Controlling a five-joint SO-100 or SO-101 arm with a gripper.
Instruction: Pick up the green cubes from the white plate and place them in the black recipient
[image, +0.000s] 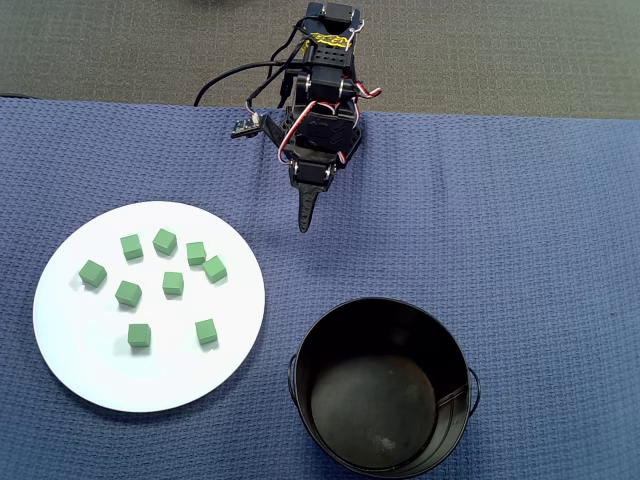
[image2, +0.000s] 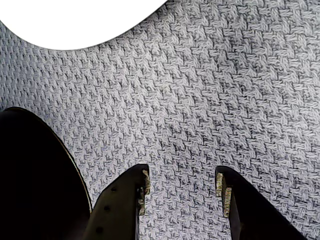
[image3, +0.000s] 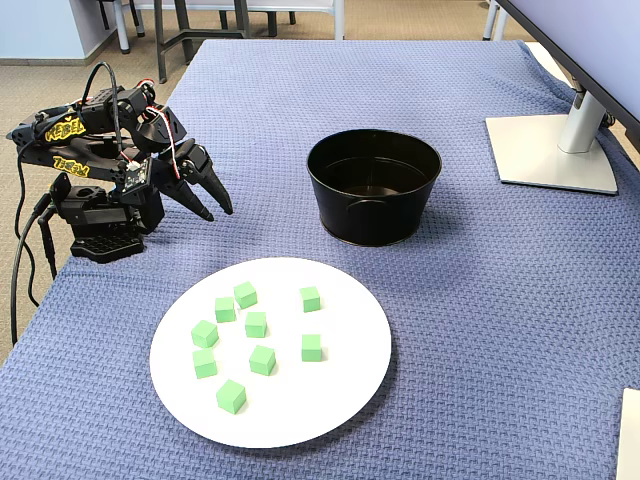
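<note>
On the blue woven cloth (image: 520, 200) that covers the table lies the white plate (image: 70, 350), and all the green cubes (image: 173, 283) that can be seen rest on it, nine in the overhead view, scattered and apart from each other. Just beside the plate stands the black pot (image: 383, 398); its inside looks empty. At the table's edge sits the arm (image3: 90, 170), folded low, with its gripper (image3: 218, 209) pointing down toward the cloth, near the plate and the pot but touching neither. From the wrist view, the two fingers (image2: 142, 190) stand a little apart with only cloth between them, so the gripper holds nothing. A monitor stand (image3: 555, 145) rests at the far corner in the fixed view.
</note>
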